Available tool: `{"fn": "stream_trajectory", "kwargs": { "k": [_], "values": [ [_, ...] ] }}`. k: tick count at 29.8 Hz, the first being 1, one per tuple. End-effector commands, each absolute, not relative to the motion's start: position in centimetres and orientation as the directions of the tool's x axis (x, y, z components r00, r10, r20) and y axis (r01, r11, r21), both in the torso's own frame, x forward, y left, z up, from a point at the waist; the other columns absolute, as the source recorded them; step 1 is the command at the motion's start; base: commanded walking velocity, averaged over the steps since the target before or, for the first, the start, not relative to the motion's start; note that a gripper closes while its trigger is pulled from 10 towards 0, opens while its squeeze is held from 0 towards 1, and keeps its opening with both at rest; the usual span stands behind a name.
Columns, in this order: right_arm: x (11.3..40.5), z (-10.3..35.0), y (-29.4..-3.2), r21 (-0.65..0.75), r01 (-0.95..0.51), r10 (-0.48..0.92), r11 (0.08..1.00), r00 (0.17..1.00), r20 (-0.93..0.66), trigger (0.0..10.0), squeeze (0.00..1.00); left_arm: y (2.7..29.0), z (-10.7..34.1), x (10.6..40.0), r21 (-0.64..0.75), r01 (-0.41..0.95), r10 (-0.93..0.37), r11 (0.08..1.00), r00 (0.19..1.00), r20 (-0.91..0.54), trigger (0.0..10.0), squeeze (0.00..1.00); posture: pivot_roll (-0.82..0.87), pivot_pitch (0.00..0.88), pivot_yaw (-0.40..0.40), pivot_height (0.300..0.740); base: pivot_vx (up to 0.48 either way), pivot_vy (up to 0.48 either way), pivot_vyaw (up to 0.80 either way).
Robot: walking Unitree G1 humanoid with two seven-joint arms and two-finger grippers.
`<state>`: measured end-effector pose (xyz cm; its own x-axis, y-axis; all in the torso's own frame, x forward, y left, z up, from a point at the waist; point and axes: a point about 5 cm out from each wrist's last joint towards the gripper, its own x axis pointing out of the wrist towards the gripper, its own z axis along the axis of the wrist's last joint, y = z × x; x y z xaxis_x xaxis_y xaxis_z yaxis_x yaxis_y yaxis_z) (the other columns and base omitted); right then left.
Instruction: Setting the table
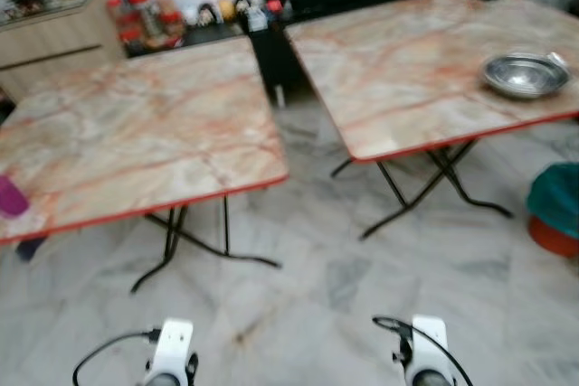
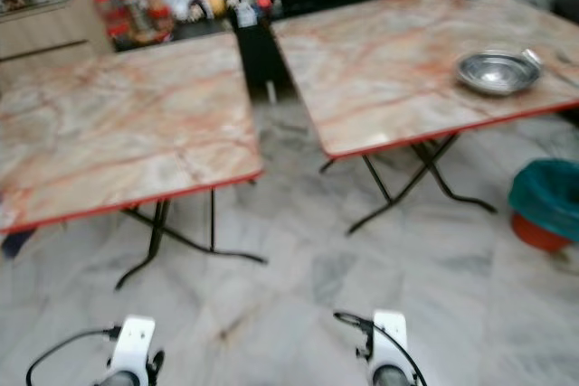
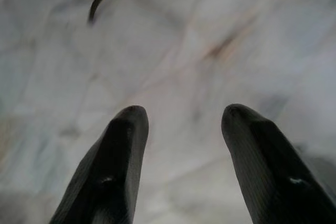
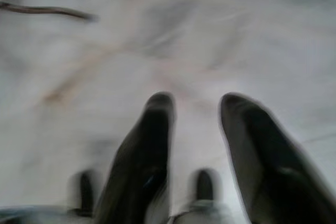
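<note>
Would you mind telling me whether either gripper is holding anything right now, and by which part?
Nothing is held. The left gripper and right gripper are both open, with only floor between their fingers.

We see two tabletops w/ cream-beige marble pattern, orange-pink veins, red edge trim: left tabletop (image 1: 136, 142) at 10 o'clock, right tabletop (image 1: 407, 70) at 2 o'clock. Both on black metal legs (image 1: 181, 241). Silver steel bowl (image 1: 525, 74) at 2 o'clock. Floor (image 1: 317, 277) is pale grey-white marble tile w/ faint brown streaks. Purple thing (image 1: 11, 196) at 9 o'clock, too blurred to ID. Teal-over-orange bin (image 1: 554, 210) at 3 o'clock. Left gripper (image 3: 181, 124) & right gripper (image 4: 197, 114) fingers black; wrist housings white.
</note>
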<state>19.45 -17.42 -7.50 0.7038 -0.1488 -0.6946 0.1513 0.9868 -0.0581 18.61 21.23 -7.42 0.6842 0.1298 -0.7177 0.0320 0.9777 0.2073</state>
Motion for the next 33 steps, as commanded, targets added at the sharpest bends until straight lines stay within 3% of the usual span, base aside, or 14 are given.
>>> {"fn": "stream_trajectory", "kwargs": {
  "k": [1,5,19,33],
  "values": [
    [19.39,-7.51,-17.72,-0.062,0.159,-0.157,0.985,0.7,-0.696,10.0,0.0,21.28,-7.33,18.81,0.209,0.025,0.135,0.978,0.686,-0.715,10.0,0.0,0.04,0.012,0.129,0.74,0.0,0.48,-0.8],
    [19.51,-7.42,-17.89,-0.065,0.164,-0.163,0.984,0.704,-0.692,10.0,0.0,21.27,-7.29,18.89,0.209,0.022,0.137,0.978,0.688,-0.713,10.0,0.0,0.04,0.009,0.127,0.74,0.0,0.48,-0.7],
    [19.82,-7.22,-17.92,-0.063,0.151,-0.153,0.987,0.718,-0.679,10.0,0.0,21.3,-7.2,19.07,0.212,0.023,0.138,0.977,0.691,-0.71,10.0,0.0,0.05,0.0,0.128,0.74,0.0,0.48,0.0],
    [19.92,-7.12,-18.28,-0.079,0.164,-0.174,0.983,0.717,-0.675,10.0,0.0,21.2,-7.13,19.23,0.211,0.026,0.135,0.977,0.694,-0.707,10.0,0.0,0.05,0.0,0.126,0.74,0.0,0.48,0.63]
  ]
}}
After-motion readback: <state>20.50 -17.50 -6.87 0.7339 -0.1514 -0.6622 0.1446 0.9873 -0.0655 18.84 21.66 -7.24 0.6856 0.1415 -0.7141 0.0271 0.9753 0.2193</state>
